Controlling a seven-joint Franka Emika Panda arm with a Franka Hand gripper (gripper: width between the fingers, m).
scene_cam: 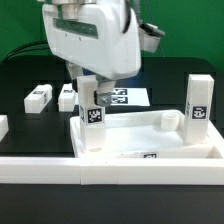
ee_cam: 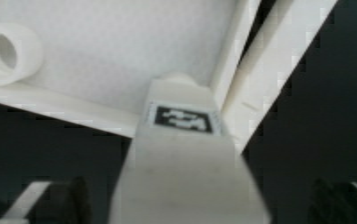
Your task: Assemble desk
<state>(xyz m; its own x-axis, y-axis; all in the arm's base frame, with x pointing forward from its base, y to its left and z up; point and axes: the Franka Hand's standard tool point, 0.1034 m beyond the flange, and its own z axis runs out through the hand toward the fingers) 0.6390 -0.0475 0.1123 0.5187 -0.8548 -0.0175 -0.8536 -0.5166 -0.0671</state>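
The white tray-like tabletop [scene_cam: 150, 138] lies near the front, and a round corner socket [ee_cam: 1, 55] shows in the wrist view. One white tagged leg [scene_cam: 93, 118] stands upright at the tabletop's corner on the exterior view's left; it also shows in the wrist view [ee_cam: 184, 150]. My gripper [scene_cam: 90, 85] sits over this leg's top. Its dark fingers [ee_cam: 50, 205] straddle the leg with a gap on each side, so it is open [ee_cam: 189, 212]. A second leg [scene_cam: 198, 100] stands upright at the corner on the exterior view's right. Two more legs [scene_cam: 38, 96] [scene_cam: 67, 96] lie behind on the left.
The marker board [scene_cam: 135, 97] lies flat behind the tabletop. A long white border rail [scene_cam: 110, 172] runs along the front. Another white piece [scene_cam: 2, 125] shows at the exterior view's left edge.
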